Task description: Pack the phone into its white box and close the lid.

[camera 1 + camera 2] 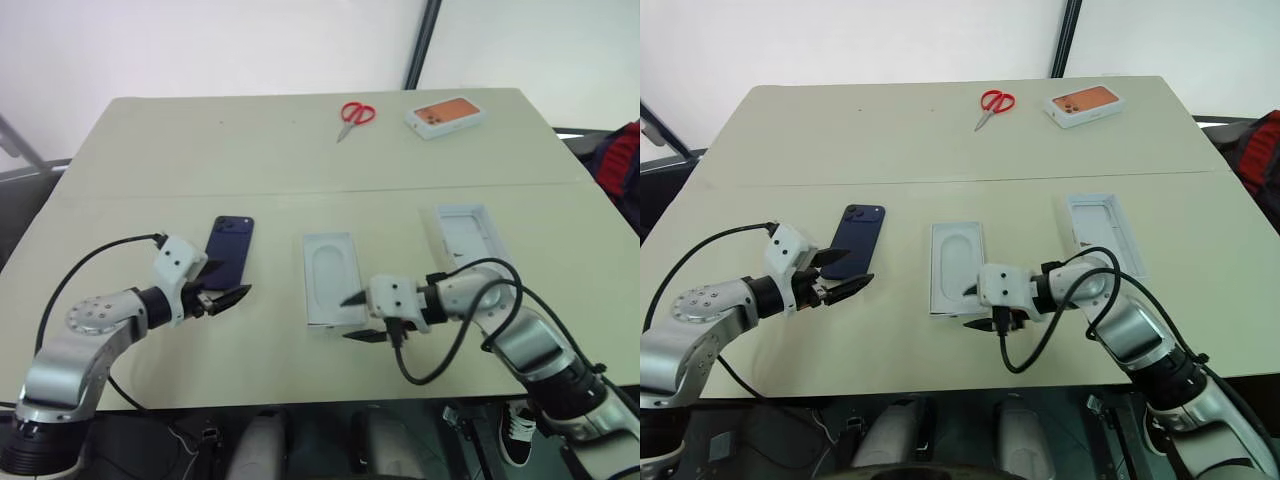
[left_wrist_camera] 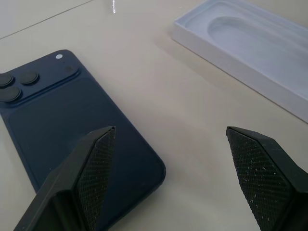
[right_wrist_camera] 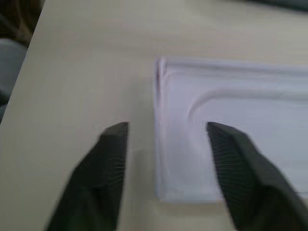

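The phone (image 1: pixel 231 248) lies back up on the table, dark navy, its camera bump at the far end. My left gripper (image 1: pixel 226 283) hovers open at the phone's near end; one of its fingertips (image 2: pixel 103 144) is over the phone's near corner (image 2: pixel 72 115). The white box (image 1: pixel 333 278) lies open in the middle, and a white insert with an oval recess covers its floor. My right gripper (image 1: pixel 358 317) is open at the box's near right corner, one finger over the table and one over the box (image 3: pixel 231 125). The lid (image 1: pixel 469 234) lies inside up to the right.
Red-handled scissors (image 1: pixel 355 114) and an orange-topped box (image 1: pixel 446 115) sit at the table's far side. A red and dark cloth thing (image 1: pixel 622 160) is past the right edge. A seam (image 1: pixel 150 195) runs across the table's middle. Black cables loop from both wrists.
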Available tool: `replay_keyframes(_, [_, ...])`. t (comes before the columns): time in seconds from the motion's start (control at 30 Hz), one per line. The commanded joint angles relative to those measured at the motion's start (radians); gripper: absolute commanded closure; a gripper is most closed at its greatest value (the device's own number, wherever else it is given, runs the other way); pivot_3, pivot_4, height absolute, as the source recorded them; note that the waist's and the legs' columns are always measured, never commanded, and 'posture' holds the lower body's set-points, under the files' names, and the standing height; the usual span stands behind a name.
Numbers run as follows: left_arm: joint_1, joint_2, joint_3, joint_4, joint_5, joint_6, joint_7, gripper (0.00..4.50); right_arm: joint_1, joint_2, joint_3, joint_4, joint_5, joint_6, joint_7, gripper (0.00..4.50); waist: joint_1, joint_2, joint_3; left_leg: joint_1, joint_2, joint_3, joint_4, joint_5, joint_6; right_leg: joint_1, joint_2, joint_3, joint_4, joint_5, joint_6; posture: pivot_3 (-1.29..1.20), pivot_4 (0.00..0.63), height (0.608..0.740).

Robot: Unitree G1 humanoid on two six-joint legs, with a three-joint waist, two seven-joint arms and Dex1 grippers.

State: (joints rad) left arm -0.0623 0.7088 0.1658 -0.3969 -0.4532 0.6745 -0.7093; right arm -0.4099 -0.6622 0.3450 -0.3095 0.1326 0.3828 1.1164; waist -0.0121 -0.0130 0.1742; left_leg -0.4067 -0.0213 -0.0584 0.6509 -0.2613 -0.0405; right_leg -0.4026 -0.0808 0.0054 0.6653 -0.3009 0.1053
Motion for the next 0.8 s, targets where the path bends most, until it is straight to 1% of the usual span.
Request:
replay_keyframes(0.03, [-0.013, -0.011, 0.104, -0.012, -0.063, 0.055, 0.044, 0.64, -0.071, 0.062, -0.089, -0.022, 0.069, 0.062, -0.069, 0.09, 0.000, 0.000, 0.000, 0.000, 0.000, 0.000, 0.000, 0.000, 0.000, 0.000, 0.000, 0.000, 0.000, 0.000, 0.000, 0.00, 0.150, 0.740])
replay_keyframes(0.07, [-0.032, -0.032, 0.145, 0.001, -0.101, 0.102, 0.078, 0.64, -0.103, 0.099, -0.105, -0.001, 0.075, 0.085, -0.112, 0.09, -0.002, 0.000, 0.000, 0.000, 0.000, 0.000, 0.000, 0.000, 0.000, 0.000, 0.000, 0.000, 0.000, 0.000, 0.000, 0.00, 0.150, 0.740])
replay_keyframes(0.13, [-0.074, -0.059, 0.204, 0.038, -0.129, 0.191, 0.162, 0.09, -0.168, 0.168, -0.109, 0.049, 0.067, 0.130, -0.179, 0.03, -0.004, 0.000, 0.000, 0.000, 0.000, 0.000, 0.000, 0.000, 0.000, 0.000, 0.001, 0.000, 0.001, 0.000, 0.000, 0.00, 0.150, 0.740])
replay_keyframes(0.17, [-0.090, -0.062, 0.216, 0.055, -0.125, 0.219, 0.191, 0.01, -0.193, 0.199, -0.105, 0.069, 0.066, 0.157, -0.202, 0.30, -0.003, 0.000, 0.000, 0.000, 0.001, -0.001, 0.000, 0.000, 0.000, -0.001, 0.001, 0.000, 0.002, 0.000, 0.000, 0.00, 0.150, 0.740])
replay_keyframes(0.23, [-0.131, -0.079, 0.252, 0.090, -0.137, 0.287, 0.256, 0.00, -0.239, 0.267, -0.084, 0.090, 0.081, 0.221, -0.232, 1.05, -0.004, 0.000, 0.000, 0.000, 0.001, -0.001, 0.000, 0.000, -0.001, -0.001, 0.001, -0.001, 0.002, 0.000, 0.000, 0.00, 0.150, 0.740])
replay_keyframes(0.27, [-0.154, -0.086, 0.266, 0.107, -0.147, 0.323, 0.284, 0.00, -0.259, 0.293, -0.061, 0.102, 0.068, 0.238, -0.248, 1.53, -0.004, 0.000, 0.000, 0.000, 0.000, -0.001, -0.001, 0.000, -0.001, -0.001, 0.001, -0.001, 0.002, 0.000, 0.000, 0.00, 0.150, 0.740])
replay_keyframes(0.37, [-0.226, -0.101, 0.292, 0.152, -0.153, 0.423, 0.362, 0.00, -0.307, 0.344, 0.016, 0.170, -0.018, 0.237, -0.312, 3.13, -0.002, -0.001, 0.000, -0.001, 0.000, -0.001, 0.000, 0.000, -0.001, -0.003, 0.001, -0.001, 0.002, 0.000, 0.000, 0.00, 0.150, 0.740])
replay_keyframes(0.43, [-0.283, -0.111, 0.311, 0.215, -0.170, 0.490, 0.391, 0.00, -0.353, 0.404, 0.089, 0.274, -0.121, 0.190, -0.406, 4.22, -0.003, -0.001, -0.001, -0.001, -0.001, -0.001, 0.001, 0.001, -0.001, -0.002, 0.000, -0.001, 0.002, 0.000, 0.000, 0.00, 0.150, 0.740])
replay_keyframes(0.47, [-0.303, -0.110, 0.314, 0.243, -0.173, 0.516, 0.398, 0.00, -0.367, 0.431, 0.112, 0.313, -0.155, 0.165, -0.442, 4.45, -0.005, -0.001, -0.001, -0.001, -0.001, -0.001, 0.001, 0.001, -0.001, -0.002, 0.000, -0.001, 0.003, 0.000, 0.000, 0.00, 0.150, 0.740])
replay_keyframes(0.57, [-0.345, -0.105, 0.309, 0.292, -0.176, 0.559, 0.401, 0.00, -0.404, 0.493, 0.190, 0.418, -0.244, 0.136, -0.498, 4.45, -0.009, -0.001, -0.001, -0.001, -0.002, -0.001, -0.001, 0.002, -0.003, -0.004, 0.001, -0.001, 0.004, 0.000, 0.000, 0.00, 0.150, 0.740])
replay_keyframes(0.6, [-0.352, -0.105, 0.309, 0.298, -0.177, 0.565, 0.402, 0.00, -0.411, 0.502, 0.204, 0.439, -0.264, 0.132, -0.505, 4.45, -0.010, -0.001, -0.001, -0.001, -0.002, -0.001, -0.001, 0.004, -0.007, -0.005, 0.001, 0.000, 0.004, 0.000, 0.000, 0.00, 0.150, 0.740])
replay_keyframes(0.8, [-0.409, -0.081, 0.251, 0.386, -0.188, 0.718, 0.372, 0.00, -0.436, 0.629, 0.244, 0.605, -0.304, 0.066, -0.531, 4.45, -0.014, -0.002, -0.001, -0.001, -0.001, -0.001, -0.001, 0.006, -0.011, -0.006, 0.001, 0.000, 0.005, 0.000, 0.000, 0.00, 0.150, 0.740])
